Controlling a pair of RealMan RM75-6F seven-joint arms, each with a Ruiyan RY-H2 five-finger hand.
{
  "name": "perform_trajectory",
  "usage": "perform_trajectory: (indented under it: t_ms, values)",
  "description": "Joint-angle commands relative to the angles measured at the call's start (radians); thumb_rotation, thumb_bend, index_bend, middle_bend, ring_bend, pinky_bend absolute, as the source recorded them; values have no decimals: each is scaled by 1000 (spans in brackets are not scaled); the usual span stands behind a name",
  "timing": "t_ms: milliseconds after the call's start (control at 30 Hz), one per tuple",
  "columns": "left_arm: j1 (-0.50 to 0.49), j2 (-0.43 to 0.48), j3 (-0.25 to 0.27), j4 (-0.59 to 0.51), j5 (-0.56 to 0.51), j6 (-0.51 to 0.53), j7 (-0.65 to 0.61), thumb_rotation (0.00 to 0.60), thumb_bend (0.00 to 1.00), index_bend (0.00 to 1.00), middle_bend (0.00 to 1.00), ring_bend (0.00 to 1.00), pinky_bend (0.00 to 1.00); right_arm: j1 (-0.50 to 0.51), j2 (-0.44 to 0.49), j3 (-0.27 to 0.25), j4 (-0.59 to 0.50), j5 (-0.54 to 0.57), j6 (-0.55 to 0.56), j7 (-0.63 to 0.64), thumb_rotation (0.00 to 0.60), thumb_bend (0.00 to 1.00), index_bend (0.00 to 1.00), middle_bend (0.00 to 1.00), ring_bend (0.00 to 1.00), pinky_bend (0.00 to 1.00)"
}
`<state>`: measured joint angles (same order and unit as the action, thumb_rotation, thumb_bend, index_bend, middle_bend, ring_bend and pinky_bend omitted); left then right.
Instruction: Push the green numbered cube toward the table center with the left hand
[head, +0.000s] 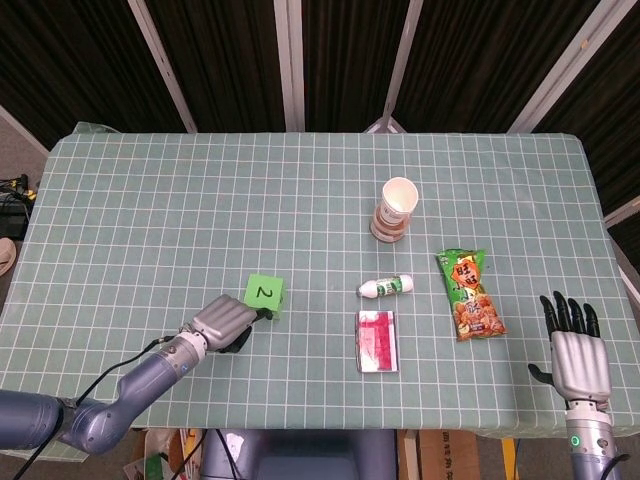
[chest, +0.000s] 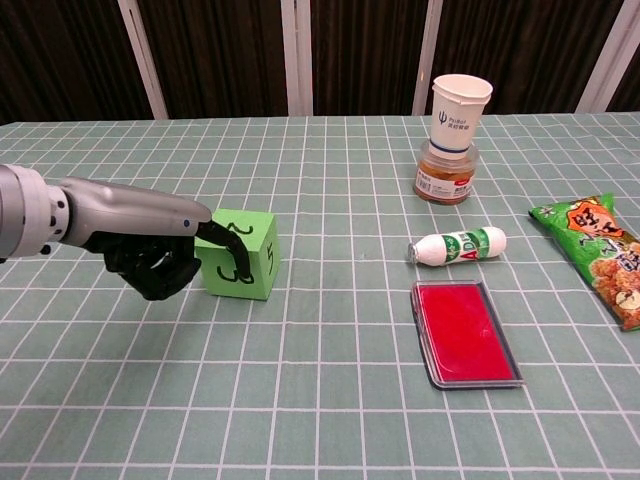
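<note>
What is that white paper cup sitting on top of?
The white paper cup sits on top of a small brown jar with a label. The cup covers the jar's top, so its lid cannot be seen.

On the desk (head: 150, 200): one green numbered cube (head: 264, 295), one paper cup (head: 399, 196) standing on one small jar (chest: 446, 172), one white bottle (head: 386, 287) lying on its side, one red flat case (head: 377, 340), one snack packet (head: 470, 293) — and two robot hands, the left hand (head: 222, 323) and the right hand (head: 574, 350).
</note>
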<state>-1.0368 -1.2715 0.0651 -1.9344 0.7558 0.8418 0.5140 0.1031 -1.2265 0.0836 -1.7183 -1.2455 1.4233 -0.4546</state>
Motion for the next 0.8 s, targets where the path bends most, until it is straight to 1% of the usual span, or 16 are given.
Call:
perform_trajectory:
  t_ms: [33, 200, 367, 600, 800]
  values:
    - [-11, -11, -13, 24, -25, -1, 2, 600, 1000, 229, 853, 690, 717, 0, -1, 0, 0, 2, -1, -2, 600, 46, 66, 0, 33, 0]
    - [-24, -35, -31, 62, -49, 2, 6, 600, 1000, 230, 853, 689, 717, 1, -2, 0, -1, 6, -2, -5, 600, 45, 66, 0, 33, 0]
    - [-25, -24, -29, 60, -62, -10, -2, 600, 1000, 242, 853, 689, 717, 1, 0, 1, -2, 9, -2, -2, 600, 45, 66, 0, 33, 0]
    - [-22, 30, -25, 14, -30, -68, -46, 600, 1000, 246, 853, 690, 718, 2, -1, -2, -5, 6, -3, -6, 600, 45, 66, 0, 33, 0]
    - [-15, 103, -29, -39, 2, -112, -102, 600, 996, 251, 853, 692, 722, 3, -3, -1, -6, 12, -1, -14, 600, 45, 66, 0, 33, 0]
